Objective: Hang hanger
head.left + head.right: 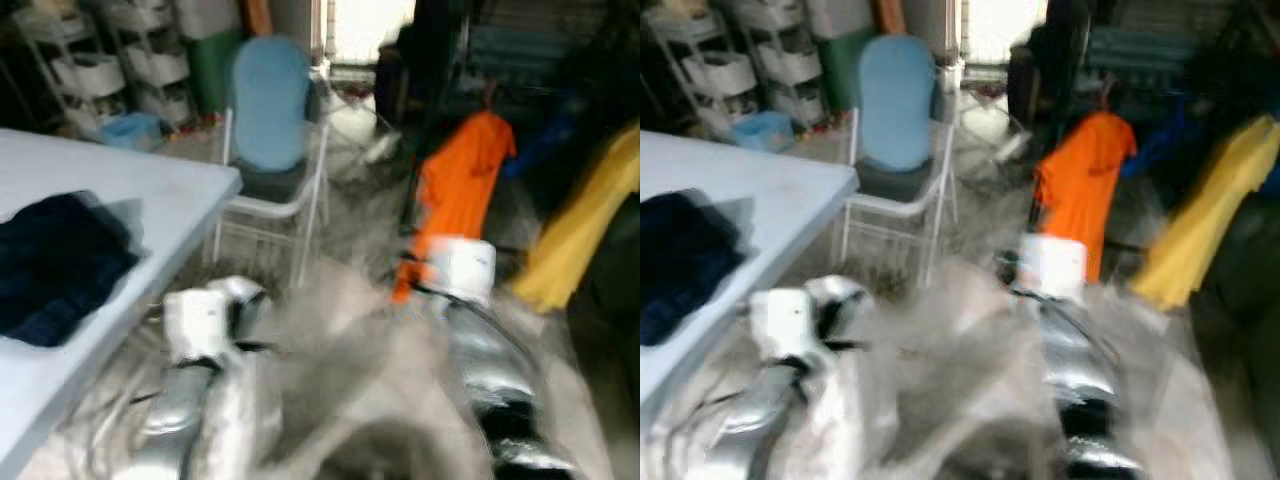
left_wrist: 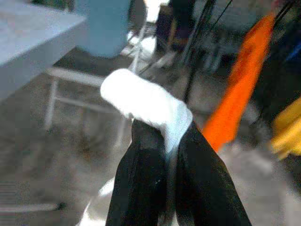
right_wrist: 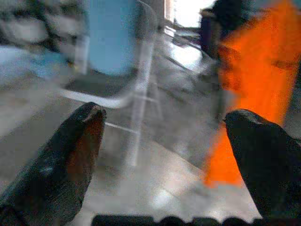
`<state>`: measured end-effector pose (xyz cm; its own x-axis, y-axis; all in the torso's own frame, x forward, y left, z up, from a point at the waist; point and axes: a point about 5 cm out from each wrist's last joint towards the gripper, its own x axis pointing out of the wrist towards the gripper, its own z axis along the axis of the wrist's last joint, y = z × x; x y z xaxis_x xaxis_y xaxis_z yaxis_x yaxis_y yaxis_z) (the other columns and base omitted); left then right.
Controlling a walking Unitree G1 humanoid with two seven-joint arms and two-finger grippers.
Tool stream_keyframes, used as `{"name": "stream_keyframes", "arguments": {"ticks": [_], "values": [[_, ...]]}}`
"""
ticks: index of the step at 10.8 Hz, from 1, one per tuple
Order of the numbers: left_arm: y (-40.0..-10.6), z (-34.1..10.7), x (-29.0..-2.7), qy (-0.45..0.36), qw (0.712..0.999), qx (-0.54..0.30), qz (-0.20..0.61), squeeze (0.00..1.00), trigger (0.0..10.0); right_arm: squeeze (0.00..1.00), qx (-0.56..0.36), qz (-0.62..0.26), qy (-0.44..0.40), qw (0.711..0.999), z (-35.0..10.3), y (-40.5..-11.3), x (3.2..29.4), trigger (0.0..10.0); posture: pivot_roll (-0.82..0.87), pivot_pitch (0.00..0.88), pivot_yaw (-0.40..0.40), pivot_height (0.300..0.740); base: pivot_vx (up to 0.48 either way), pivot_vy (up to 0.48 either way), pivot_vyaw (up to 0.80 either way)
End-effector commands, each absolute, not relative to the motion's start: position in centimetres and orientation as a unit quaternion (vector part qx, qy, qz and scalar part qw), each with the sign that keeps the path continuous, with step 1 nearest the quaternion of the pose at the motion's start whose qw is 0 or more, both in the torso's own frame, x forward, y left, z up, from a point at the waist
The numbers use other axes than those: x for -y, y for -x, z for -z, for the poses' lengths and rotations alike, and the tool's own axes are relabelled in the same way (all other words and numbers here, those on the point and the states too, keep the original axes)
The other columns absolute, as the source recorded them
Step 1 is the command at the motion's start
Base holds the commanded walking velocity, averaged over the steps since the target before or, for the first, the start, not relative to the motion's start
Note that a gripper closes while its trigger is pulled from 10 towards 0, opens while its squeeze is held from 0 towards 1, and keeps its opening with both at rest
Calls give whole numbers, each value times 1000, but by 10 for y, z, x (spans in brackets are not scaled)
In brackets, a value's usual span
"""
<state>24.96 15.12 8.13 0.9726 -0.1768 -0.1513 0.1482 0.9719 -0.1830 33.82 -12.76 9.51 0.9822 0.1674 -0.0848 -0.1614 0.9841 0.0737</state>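
My left gripper [image 2: 167, 134] is shut on a white object [image 2: 146, 103] that sticks out past the black fingertips; blur hides what it is. My right gripper [image 3: 164, 117] is open with nothing between its fingers [image 3: 70, 150], and it faces an orange garment [image 3: 256, 89]. The orange garment [image 1: 462, 185] hangs from a dark rack ahead on the right, with a yellow garment [image 1: 590, 225] beside it. Both silver arms reach forward low in the head views, the left arm [image 1: 195, 330] near the table corner and the right arm [image 1: 465, 270] before the orange garment.
A white table [image 1: 150, 195] on the left carries a dark blue garment [image 1: 50, 265]. Behind its corner stands a light blue chair [image 1: 270, 110] on white legs. White shelf carts [image 1: 90, 70] line the back left. Grey floor lies between chair and rack. The views are blurred.
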Motion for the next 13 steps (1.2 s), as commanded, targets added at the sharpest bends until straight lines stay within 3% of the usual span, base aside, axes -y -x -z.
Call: {"name": "stream_keyframes", "arguments": {"ticks": [1,5,7,13], "values": [[-254,-95,-139,87,989,-51,106,0,10000,0,-50,-59,-23,997,-93,-338,146,10000,26,0,19,740,315,0,-750],[-255,-97,-138,85,989,-50,109,0,10000,0,-44,-58,-22,997,-97,-341,147,10000,28,0,23,740,313,0,-719],[-256,-97,-138,86,989,-49,108,0,10000,0,-42,-61,-23,997,-98,-342,145,10000,27,0,27,740,403,0,0],[-256,-97,-139,85,989,-53,108,0,10000,0,-40,-63,-19,997,-98,-342,144,10000,26,0,33,740,362,315,0]]}}
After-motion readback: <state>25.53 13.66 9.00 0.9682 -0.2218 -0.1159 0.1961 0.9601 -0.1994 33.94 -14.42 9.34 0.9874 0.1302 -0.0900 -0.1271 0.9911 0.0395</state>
